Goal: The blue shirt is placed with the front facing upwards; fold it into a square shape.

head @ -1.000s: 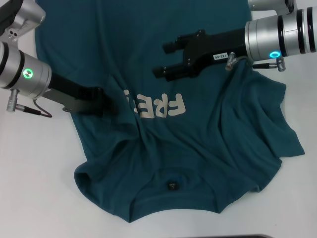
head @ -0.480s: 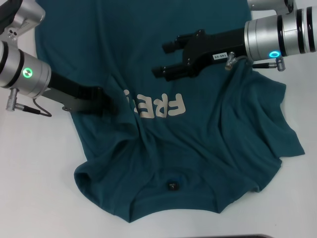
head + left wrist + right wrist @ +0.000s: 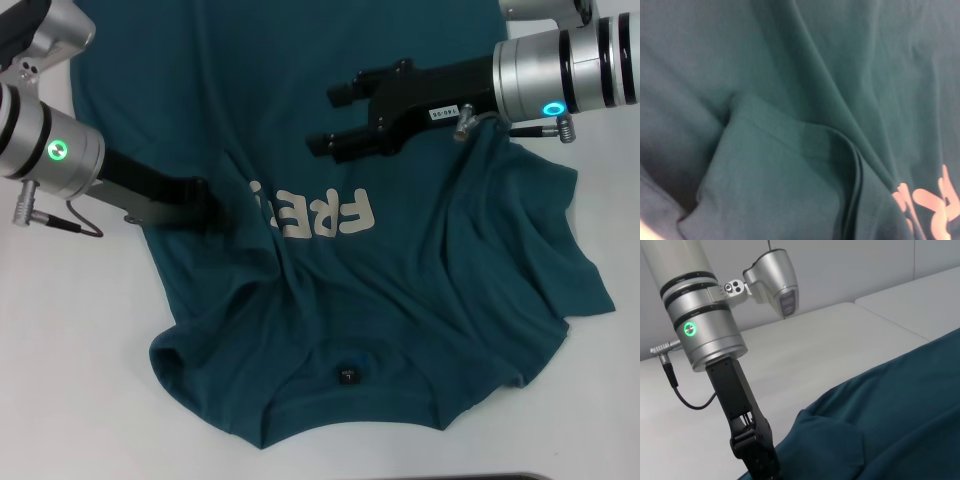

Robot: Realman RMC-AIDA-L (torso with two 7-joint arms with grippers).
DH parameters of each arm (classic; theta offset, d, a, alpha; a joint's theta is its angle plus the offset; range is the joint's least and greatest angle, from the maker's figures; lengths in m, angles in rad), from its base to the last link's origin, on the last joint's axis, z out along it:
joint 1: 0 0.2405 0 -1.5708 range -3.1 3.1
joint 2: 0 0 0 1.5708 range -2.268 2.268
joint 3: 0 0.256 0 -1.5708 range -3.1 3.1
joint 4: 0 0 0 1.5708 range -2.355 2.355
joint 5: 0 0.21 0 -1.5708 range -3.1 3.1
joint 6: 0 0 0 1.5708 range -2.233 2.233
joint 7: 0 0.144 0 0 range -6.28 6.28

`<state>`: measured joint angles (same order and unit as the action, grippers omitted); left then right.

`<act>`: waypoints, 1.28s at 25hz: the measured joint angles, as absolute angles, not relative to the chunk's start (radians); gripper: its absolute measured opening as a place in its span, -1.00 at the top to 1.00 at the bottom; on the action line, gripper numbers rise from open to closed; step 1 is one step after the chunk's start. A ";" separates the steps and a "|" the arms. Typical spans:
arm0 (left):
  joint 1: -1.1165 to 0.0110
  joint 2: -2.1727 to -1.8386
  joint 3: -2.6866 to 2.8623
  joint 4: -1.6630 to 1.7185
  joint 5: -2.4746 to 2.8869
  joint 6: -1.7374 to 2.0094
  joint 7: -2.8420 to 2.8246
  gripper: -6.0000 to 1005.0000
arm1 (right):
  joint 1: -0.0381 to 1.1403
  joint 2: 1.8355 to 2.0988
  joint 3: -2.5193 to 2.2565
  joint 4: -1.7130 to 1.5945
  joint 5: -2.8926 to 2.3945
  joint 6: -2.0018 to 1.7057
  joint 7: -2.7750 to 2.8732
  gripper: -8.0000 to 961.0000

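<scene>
Blue shirt (image 3: 400,290) spread front-up across the white table (image 3: 70,400), rumpled, with folds and creases running through the chest. Cream lettering (image 3: 318,213) reading upside down from the head view, a small black neck label (image 3: 348,376) near the collar at the near edge. One sleeve (image 3: 565,260) bunched out toward the right side, hem end running off past the far edge of the view. In the left wrist view, a doubled fold of the shirt's cloth (image 3: 790,170) with a sliver of lettering beside it.

Left end effector (image 3: 225,208) low at the shirt's left edge, just beside the end of the lettering, tips buried in a raised pleat of cloth; seemingly still closing on that fold, though fingers hidden, so cannot tell for sure. Same end effector seen from the right wrist view (image 3: 760,460), tip down against the shirt's edge.

Right end effector (image 3: 330,120) held over the shirt's upper middle, beyond the lettering, two black fingers (image 3: 345,95) spread apart with nothing between them.
</scene>
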<state>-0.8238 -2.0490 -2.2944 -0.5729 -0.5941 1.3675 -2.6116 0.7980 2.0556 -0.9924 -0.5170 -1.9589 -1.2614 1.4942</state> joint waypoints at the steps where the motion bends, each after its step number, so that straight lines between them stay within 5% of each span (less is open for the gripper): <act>1: -0.824 -2.048 -2.295 -0.569 -0.594 1.366 -2.612 0.33 | 0.798 2.056 -0.992 -0.517 -1.959 -1.262 1.494 -0.70; 5: -0.825 -2.047 -2.295 -0.570 -0.593 1.367 -2.610 0.34 | 0.799 2.056 -0.992 -0.517 -1.959 -1.262 1.494 -0.70; 13: -0.827 -2.046 -2.293 -0.570 -0.592 1.369 -2.607 0.99 | 0.799 2.056 -0.992 -0.517 -1.959 -1.263 1.493 -0.69; 32: -0.872 -2.035 -2.312 -0.632 -0.731 1.453 -2.581 0.99 | 0.789 2.053 -0.992 -0.517 -1.959 -1.247 1.491 -0.69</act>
